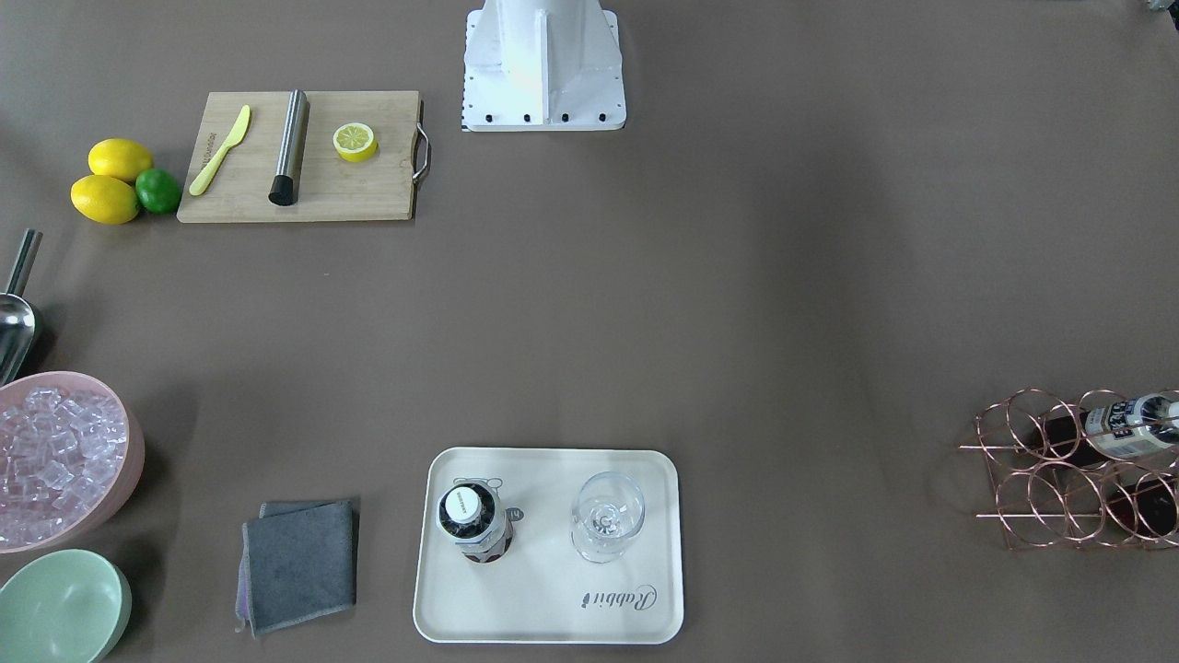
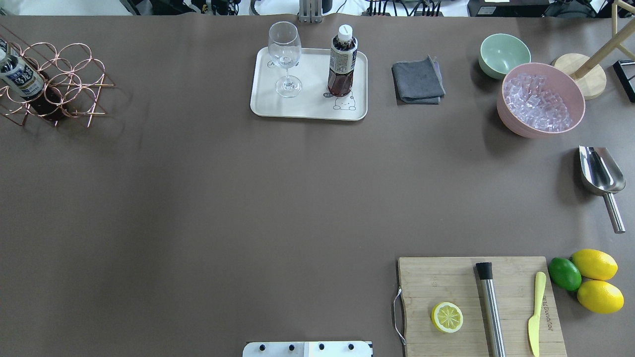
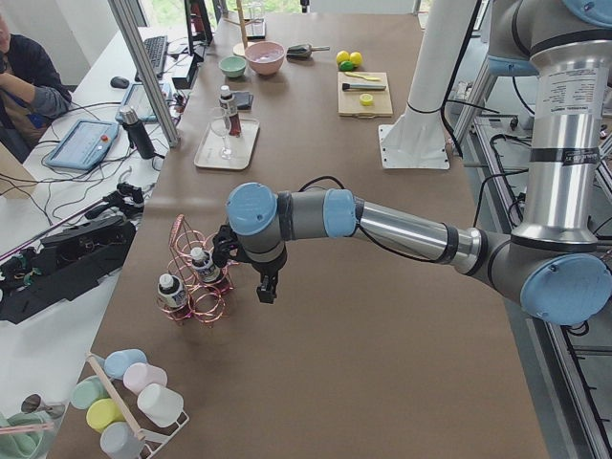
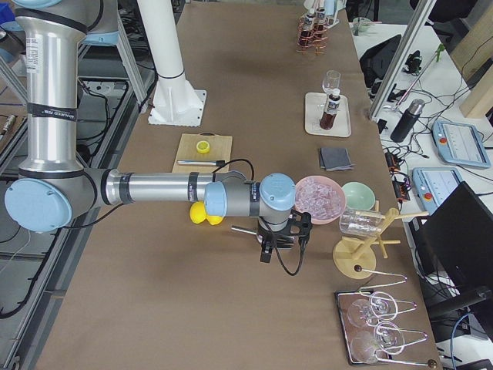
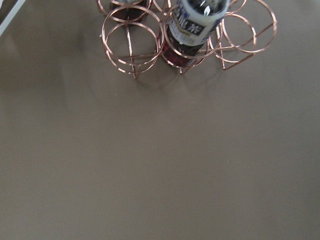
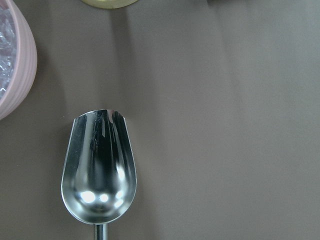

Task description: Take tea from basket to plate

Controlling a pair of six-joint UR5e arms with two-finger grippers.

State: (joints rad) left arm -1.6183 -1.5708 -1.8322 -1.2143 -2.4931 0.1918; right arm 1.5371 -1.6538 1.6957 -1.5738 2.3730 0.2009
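Observation:
One tea bottle (image 1: 474, 525) stands upright on the cream plate (image 1: 553, 608), over the bear drawing, beside a wine glass (image 1: 606, 516). It also shows in the overhead view (image 2: 342, 62) on the plate (image 2: 307, 106). The copper wire basket (image 2: 59, 84) at the table's far left holds another tea bottle (image 2: 17, 74), with a second one showing in the exterior left view (image 3: 172, 287). My left gripper (image 3: 265, 289) hangs just beside the basket (image 3: 196, 277); I cannot tell if it is open. My right gripper (image 4: 266, 250) hovers over the scoop; I cannot tell its state.
A metal scoop (image 6: 98, 170) lies under the right wrist, next to the pink bowl of ice (image 2: 540, 99). A green bowl (image 2: 503, 54), a grey cloth (image 2: 417, 79), a cutting board (image 2: 478, 305) with lemon half, muddler and knife, and loose lemons and a lime (image 2: 590, 280) sit on the right side.

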